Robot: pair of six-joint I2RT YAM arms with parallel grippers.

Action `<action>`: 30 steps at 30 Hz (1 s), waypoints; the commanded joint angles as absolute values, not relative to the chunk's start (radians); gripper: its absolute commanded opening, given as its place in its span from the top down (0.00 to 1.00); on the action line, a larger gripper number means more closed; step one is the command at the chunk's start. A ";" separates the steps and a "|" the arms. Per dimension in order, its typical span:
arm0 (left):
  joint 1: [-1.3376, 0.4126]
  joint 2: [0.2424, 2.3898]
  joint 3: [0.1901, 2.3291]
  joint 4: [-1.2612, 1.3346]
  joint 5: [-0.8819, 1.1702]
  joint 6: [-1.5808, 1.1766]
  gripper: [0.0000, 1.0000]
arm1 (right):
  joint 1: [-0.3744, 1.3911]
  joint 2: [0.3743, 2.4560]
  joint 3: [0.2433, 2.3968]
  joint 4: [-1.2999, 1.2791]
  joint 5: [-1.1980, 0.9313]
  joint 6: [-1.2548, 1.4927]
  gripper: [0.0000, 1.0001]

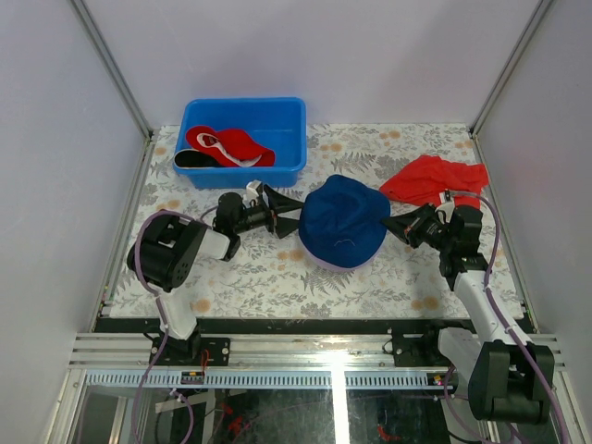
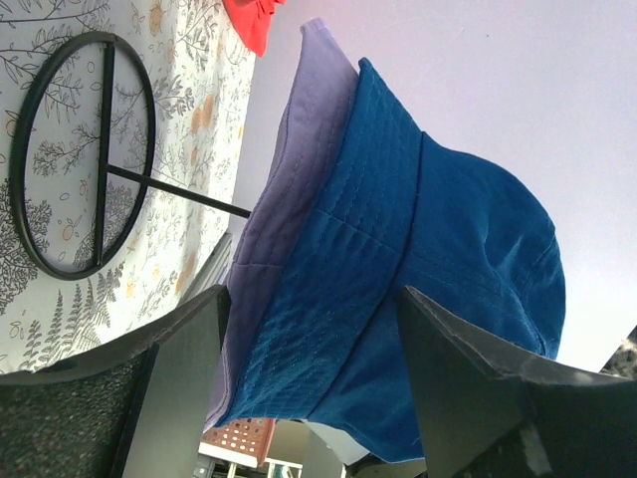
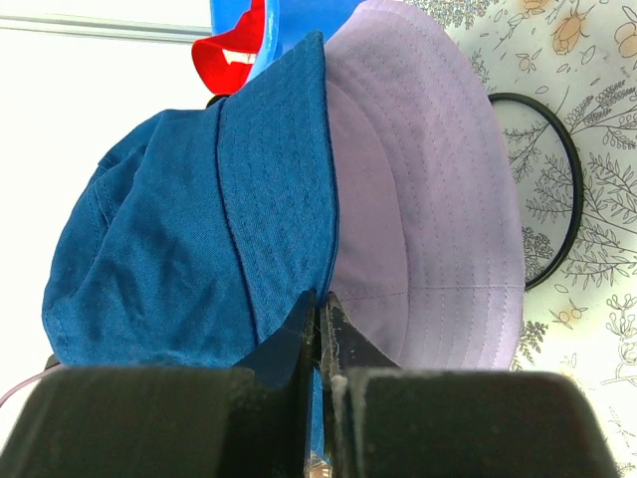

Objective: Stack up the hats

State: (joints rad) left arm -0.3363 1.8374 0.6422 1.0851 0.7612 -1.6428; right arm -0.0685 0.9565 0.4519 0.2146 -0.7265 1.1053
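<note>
The navy blue hat (image 1: 342,220) sits over the lavender hat (image 3: 428,199) at the table's middle; a lavender sliver shows at its near edge (image 1: 319,264). My right gripper (image 1: 396,228) is shut on the navy hat's brim at its right side, seen in the right wrist view (image 3: 320,304). My left gripper (image 1: 292,215) is open at the hat's left side, and both brims lie between its jaws (image 2: 314,299). The red hat (image 1: 231,143) lies in the blue bin (image 1: 287,166), with a dark-lined hat (image 1: 192,159) beside it.
A flat red cloth (image 1: 435,178) lies at the back right, just behind my right gripper. The black wire stand's ring base (image 2: 80,164) lies on the floral tablecloth below the hats, its rod running under them. The bin stands at the back left.
</note>
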 commanded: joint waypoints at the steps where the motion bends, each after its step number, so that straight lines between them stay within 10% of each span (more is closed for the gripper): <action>1: -0.342 1.825 0.634 1.162 0.750 -1.629 0.32 | -0.072 0.966 0.504 0.237 -0.745 1.111 1.00; 5: -0.348 1.842 0.638 1.207 0.743 -1.652 0.33 | -0.072 0.971 0.514 0.228 -0.748 1.108 1.00; 17: -0.384 1.944 0.634 1.338 0.713 -1.732 0.99 | -0.072 0.961 0.503 0.189 -0.742 1.089 1.00; 30: -0.324 2.008 0.518 1.417 0.716 -1.721 1.00 | -0.072 0.982 0.471 -0.037 -0.596 1.010 1.00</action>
State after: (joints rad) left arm -0.3538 1.9892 0.5468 1.3464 0.7101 -1.7409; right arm -0.0685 0.9695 0.4664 0.1200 -0.6781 1.0847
